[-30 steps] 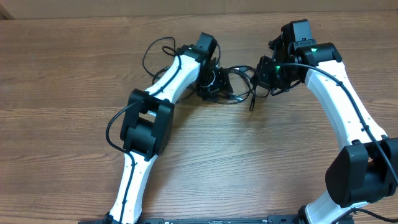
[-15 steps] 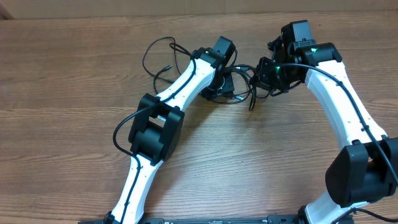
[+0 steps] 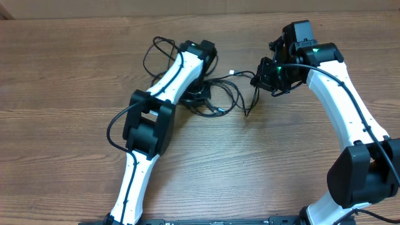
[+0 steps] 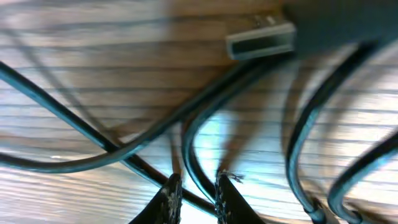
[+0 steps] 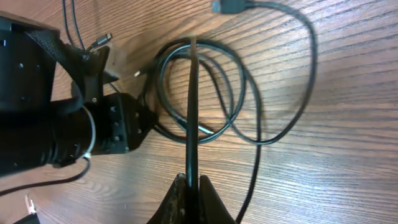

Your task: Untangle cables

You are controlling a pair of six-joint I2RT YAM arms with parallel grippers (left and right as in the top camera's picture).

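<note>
From overhead, two arms were counted above the wooden table: the left arm and the right arm. The cables were seen there as one black tangle lying on the table between the two wrists. How many cords made it up could not be told, and the fingers of the left gripper were mostly hidden in that view.

The fingers were shown best by the wrist cameras. In the right wrist view, the right gripper was seen with its jaws pressed together on one cord. That cord was drawn taut over several coils resting on the wood. Two plug ends were counted there: a dark plug at the top edge and a small plug at the upper left.

In the blurred left wrist view, the left gripper was seen with its jaws narrow and one cord passing between the tips. Whether that cord was pinched could not be told. One flat metal plug was counted there.
</note>
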